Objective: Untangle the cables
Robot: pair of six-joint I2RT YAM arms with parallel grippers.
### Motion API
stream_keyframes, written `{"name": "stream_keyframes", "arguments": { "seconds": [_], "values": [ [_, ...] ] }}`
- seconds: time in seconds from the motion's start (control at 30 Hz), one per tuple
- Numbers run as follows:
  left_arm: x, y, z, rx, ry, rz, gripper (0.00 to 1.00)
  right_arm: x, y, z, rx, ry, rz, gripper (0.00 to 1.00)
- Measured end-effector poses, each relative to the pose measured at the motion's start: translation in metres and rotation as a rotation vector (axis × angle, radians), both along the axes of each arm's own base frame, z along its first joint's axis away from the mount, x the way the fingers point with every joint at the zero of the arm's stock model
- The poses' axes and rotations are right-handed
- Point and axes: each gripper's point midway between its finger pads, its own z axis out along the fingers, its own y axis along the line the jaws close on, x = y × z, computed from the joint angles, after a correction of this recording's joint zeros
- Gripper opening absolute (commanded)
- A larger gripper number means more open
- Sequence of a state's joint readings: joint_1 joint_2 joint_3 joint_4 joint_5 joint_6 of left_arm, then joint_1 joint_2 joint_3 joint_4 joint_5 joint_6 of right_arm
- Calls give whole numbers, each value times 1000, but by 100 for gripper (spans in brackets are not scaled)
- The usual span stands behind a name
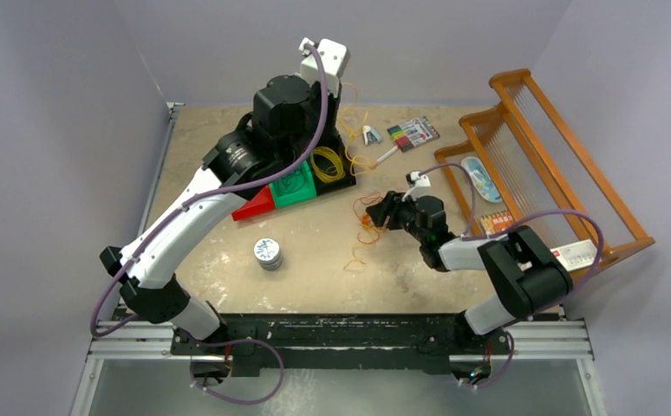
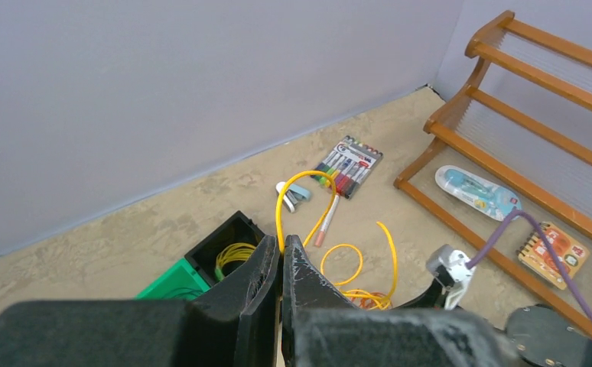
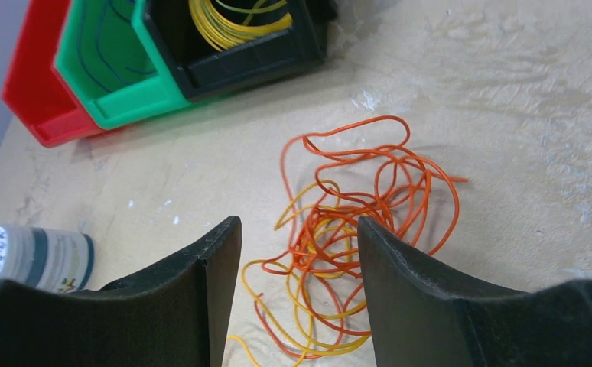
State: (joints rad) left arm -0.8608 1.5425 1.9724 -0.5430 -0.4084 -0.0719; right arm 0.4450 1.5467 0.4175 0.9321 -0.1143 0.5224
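Note:
My left gripper [image 2: 281,243] is raised over the back of the table, shut on a yellow cable [image 2: 279,206]. That cable arcs over and trails down in loops [image 2: 354,264] toward a tangle of orange and yellow cables [image 1: 367,227]. The tangle [image 3: 354,206] lies loose on the tabletop. My right gripper [image 3: 298,225] hovers just above its near side, open, with strands showing between the fingers but none touched. In the top view the right gripper [image 1: 382,211] sits right of the tangle. Another yellow cable [image 1: 326,162] is coiled in a black bin [image 1: 342,180].
Red [image 1: 254,208] and green [image 1: 293,186] bins adjoin the black one. A small tin [image 1: 268,253] stands in front of them. A marker pack [image 1: 414,133], a loose marker [image 1: 387,156] and a small clip [image 1: 371,134] lie at the back. A wooden rack [image 1: 540,147] fills the right side.

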Motion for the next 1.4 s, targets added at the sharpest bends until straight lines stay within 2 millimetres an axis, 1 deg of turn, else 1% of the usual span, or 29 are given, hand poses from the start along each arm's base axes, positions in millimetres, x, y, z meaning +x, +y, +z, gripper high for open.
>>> {"name": "stream_keyframes", "arguments": {
  "seconds": [0.07, 0.17, 0.23, 0.3, 0.37, 0.47, 0.53, 0.67, 0.87, 0.93, 1.07, 1.23, 1.4],
  "values": [
    [4, 0, -4, 15, 1, 12, 0, 0, 0, 12, 8, -29, 2, 61],
    [12, 0, -12, 30, 12, 25, 0, 1, 0, 37, 23, -97, 8, 63],
    [22, 3, -19, 35, 26, 36, 0, 0, -1, 55, 28, -147, 14, 63],
    [37, 12, -27, 35, 41, 58, 0, -1, -2, 71, 30, -195, 18, 64],
    [52, 24, -36, 28, 60, 89, 0, -3, -4, 83, 25, -228, 22, 65],
    [70, 38, -47, 22, 74, 126, 0, -7, -7, 98, 12, -270, 26, 65],
    [80, 42, -54, 18, 82, 140, 0, -10, -9, 105, 3, -289, 28, 65],
    [96, 34, -68, 22, 88, 139, 0, -14, -13, 111, -13, -305, 29, 66],
    [118, 20, -102, 62, 113, 144, 0, -16, -18, 109, -39, -297, 17, 66],
    [126, 19, -116, 79, 128, 151, 0, -16, -19, 109, -45, -298, 16, 66],
    [136, 22, -134, 101, 148, 170, 0, -17, -21, 108, -57, -296, 11, 66],
    [143, 24, -143, 105, 150, 187, 0, -17, -23, 107, -71, -294, 5, 66],
    [149, 28, -145, 106, 139, 203, 0, -16, -25, 104, -81, -288, -2, 66]
  ]
}}
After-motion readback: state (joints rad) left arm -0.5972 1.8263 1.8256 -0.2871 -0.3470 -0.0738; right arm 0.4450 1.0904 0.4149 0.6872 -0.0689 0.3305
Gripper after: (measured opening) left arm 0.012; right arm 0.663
